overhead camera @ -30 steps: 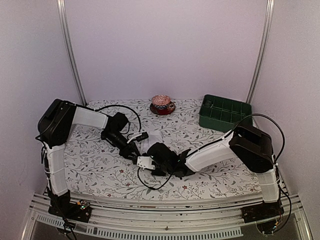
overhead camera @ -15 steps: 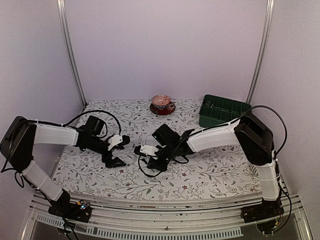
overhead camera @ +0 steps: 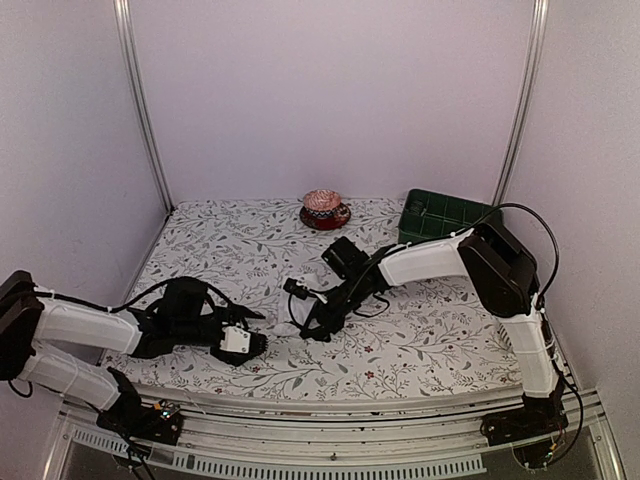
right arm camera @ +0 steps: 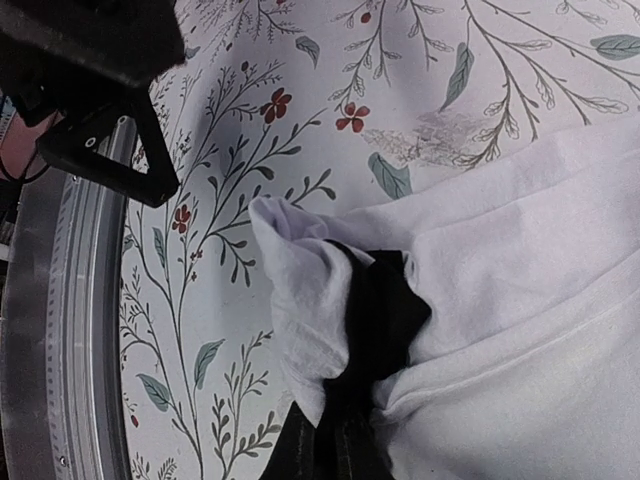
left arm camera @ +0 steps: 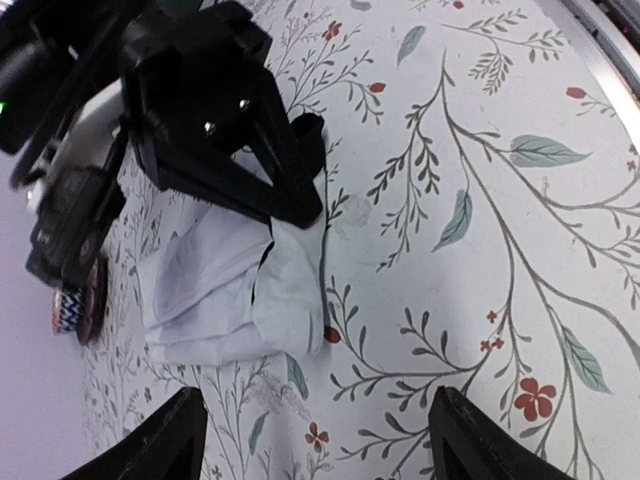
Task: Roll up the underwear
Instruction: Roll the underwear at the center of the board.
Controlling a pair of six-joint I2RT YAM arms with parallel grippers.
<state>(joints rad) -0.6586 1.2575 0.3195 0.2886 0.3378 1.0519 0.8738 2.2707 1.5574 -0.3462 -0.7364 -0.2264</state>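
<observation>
On the table (overhead camera: pixel 200 250), the right gripper (right arm camera: pixel 335 435) pinches the white underwear (right arm camera: pixel 500 250)

White shells and black joints are seen on the left arm (overhead camera: pixel 80 330) and right arm (overhead camera: pixel 430 262), both bolted at the near edge of the worktop (overhead camera: pixel 430 345). Black cables are looped alongside. Two small screws are set in the black right pincer (left arm camera: pixel 300 190).

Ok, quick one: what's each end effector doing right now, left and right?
Left end effector: open, holding nothing.
Right end effector: closed on the white underwear.
</observation>
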